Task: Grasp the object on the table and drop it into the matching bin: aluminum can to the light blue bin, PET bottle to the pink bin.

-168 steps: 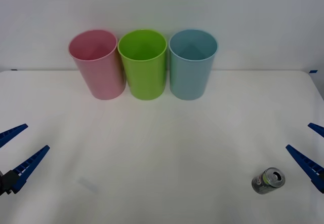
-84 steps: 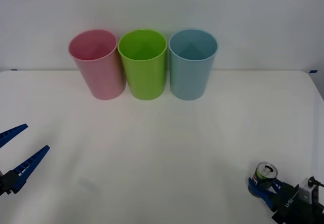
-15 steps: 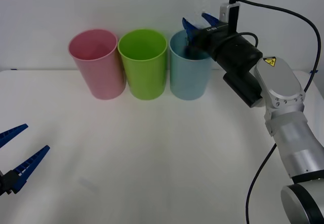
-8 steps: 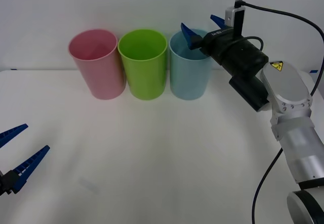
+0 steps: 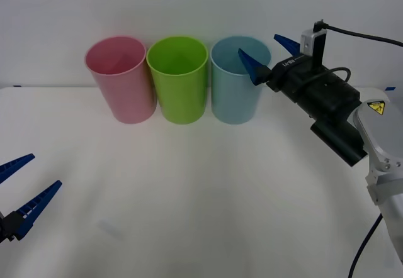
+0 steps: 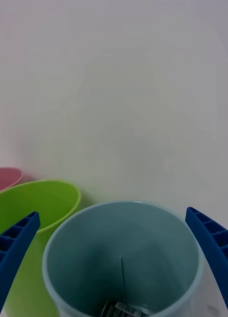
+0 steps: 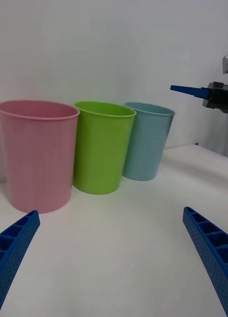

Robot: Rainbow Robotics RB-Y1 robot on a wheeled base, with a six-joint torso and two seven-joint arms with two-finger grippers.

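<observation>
Your right gripper (image 5: 269,52) is hanging in the air beside the upper right edge of the light blue bin (image 5: 237,89), with its two blue fingers spread wide apart and nothing between them. One fingertip is overlapping the bin's rim in the front view, while the other is sticking out higher and farther right, against the wall behind. From the right wrist camera you are looking down into the mouth of the light blue bin, and the aluminum can (image 6: 124,309) is lying at the bottom of it; just a sliver of its silver top and dark label marks is showing, so its exact pose cannot be told. The three bins are standing upright in a row at the far edge of the table (image 5: 201,196): the pink bin (image 5: 121,80) on the left, the lime green bin (image 5: 178,80) in the middle and the light blue one on the right, each just beside its neighbour. Your left gripper (image 5: 16,193) is hanging in the air at the near left corner of the table, well apart from the bins, its fingers also splayed wide and holding nothing. From the left wrist camera you are seeing the same row of bins across the bare white tabletop, with the right gripper's fingers poking in near the light blue bin's top.
</observation>
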